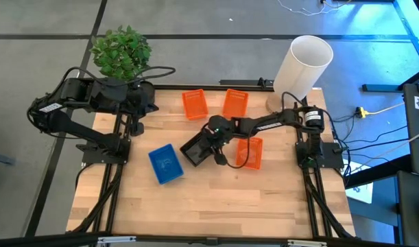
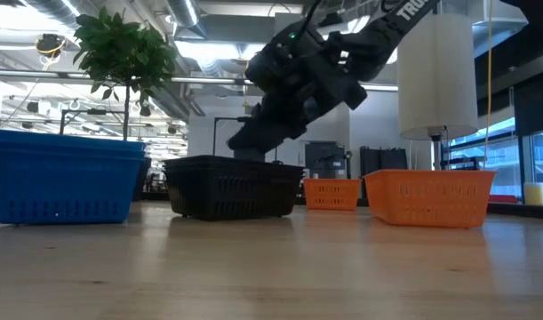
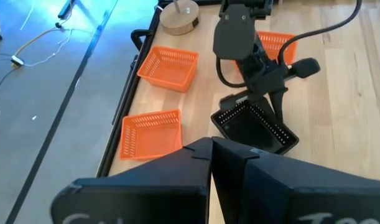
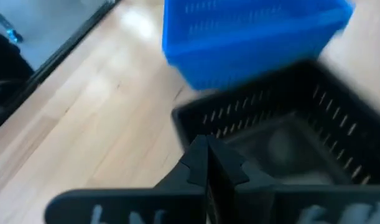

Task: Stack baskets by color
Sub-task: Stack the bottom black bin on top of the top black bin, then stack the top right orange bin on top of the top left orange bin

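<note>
A black basket (image 1: 194, 151) rests on its base at mid-table, with a blue basket (image 1: 166, 165) on the table just left of it. In the low view the blue basket (image 2: 62, 178) shows doubled rims, as of nested baskets. Three orange baskets stand apart: two at the far edge (image 1: 194, 103) (image 1: 235, 103) and one right of the black basket (image 1: 249, 152). My right gripper (image 1: 208, 142) is shut and slants down over the black basket's (image 4: 283, 124) right end. My left gripper (image 3: 211, 152) is shut and held high at the far left, by the plant. My right gripper's shut fingers (image 4: 205, 162) slant down from the table's right toward the black basket's rim (image 2: 240, 161) and hollow. In the low view the tips stand just above that rim. I cannot tell whether they touch it. The basket sits flat on the table.
A potted plant (image 1: 121, 51) stands beyond the far left corner. A tall white cylinder (image 1: 303, 65) stands on a wooden disc at the far right. Bare wooden tabletop (image 1: 216, 206) stretches along the near side.
</note>
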`<act>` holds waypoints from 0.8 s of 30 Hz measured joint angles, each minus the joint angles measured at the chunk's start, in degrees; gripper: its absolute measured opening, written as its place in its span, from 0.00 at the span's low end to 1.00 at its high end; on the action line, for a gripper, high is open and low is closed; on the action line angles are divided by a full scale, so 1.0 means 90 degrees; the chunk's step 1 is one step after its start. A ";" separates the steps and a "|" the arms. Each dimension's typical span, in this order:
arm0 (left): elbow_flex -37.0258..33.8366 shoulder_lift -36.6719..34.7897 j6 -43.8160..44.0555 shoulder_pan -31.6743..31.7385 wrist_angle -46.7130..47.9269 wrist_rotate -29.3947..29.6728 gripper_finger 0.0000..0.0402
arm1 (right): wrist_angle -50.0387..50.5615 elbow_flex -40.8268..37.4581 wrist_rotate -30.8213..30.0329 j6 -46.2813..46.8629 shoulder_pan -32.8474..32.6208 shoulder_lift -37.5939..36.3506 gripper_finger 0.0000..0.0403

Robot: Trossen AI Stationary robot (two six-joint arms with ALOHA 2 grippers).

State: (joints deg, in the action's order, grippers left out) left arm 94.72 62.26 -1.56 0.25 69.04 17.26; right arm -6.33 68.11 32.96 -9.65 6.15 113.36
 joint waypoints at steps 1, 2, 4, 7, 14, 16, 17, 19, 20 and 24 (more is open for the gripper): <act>0.0000 0.0000 0.0000 0.0000 -0.0002 0.0000 0.00 | 0.0248 0.0046 0.0008 0.0041 0.0001 0.0000 0.00; 0.0000 0.0000 -0.0002 0.0000 0.0000 -0.0009 0.00 | 0.0531 0.0093 0.0012 0.0056 0.0002 0.0000 0.00; 0.0000 0.0000 -0.0002 0.0000 0.0000 -0.0019 0.00 | 0.1052 0.0209 0.0020 0.0025 0.0000 0.0000 0.00; 0.0000 0.0000 -0.0005 0.0000 0.0010 -0.0024 0.00 | 0.1654 0.0340 -0.0007 0.0000 0.0002 -0.0017 0.00; 0.0000 0.0000 -0.0002 0.0000 0.0235 -0.0022 0.00 | 0.3203 0.0909 -0.0886 -0.0400 0.0002 -0.0047 0.00; 0.0000 0.0000 0.0000 0.0000 0.0256 -0.0027 0.00 | 0.3585 0.1188 -0.1242 -0.0639 0.0004 -0.0059 0.00; 0.0000 0.0002 0.0000 0.0000 0.0251 -0.0042 0.00 | 0.3729 0.1325 -0.1332 -0.0752 0.0010 -0.0061 0.00; 0.0000 0.0002 -0.0002 0.0000 0.0254 -0.0083 0.00 | 0.3968 0.1597 -0.1377 -0.0981 0.0039 -0.0061 0.00; 0.0000 0.0002 -0.0003 0.0000 0.0255 -0.0101 0.00 | 0.3996 0.1699 -0.1390 -0.1036 0.0048 -0.0061 0.00; 0.0000 0.0002 -0.0004 0.0000 0.0267 -0.0191 0.00 | 0.4507 0.2106 -0.1729 -0.1086 0.0089 -0.0069 0.00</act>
State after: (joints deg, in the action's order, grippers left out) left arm 94.72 62.28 -1.60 0.25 71.44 15.54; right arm 34.23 87.07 17.40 -19.42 6.95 112.74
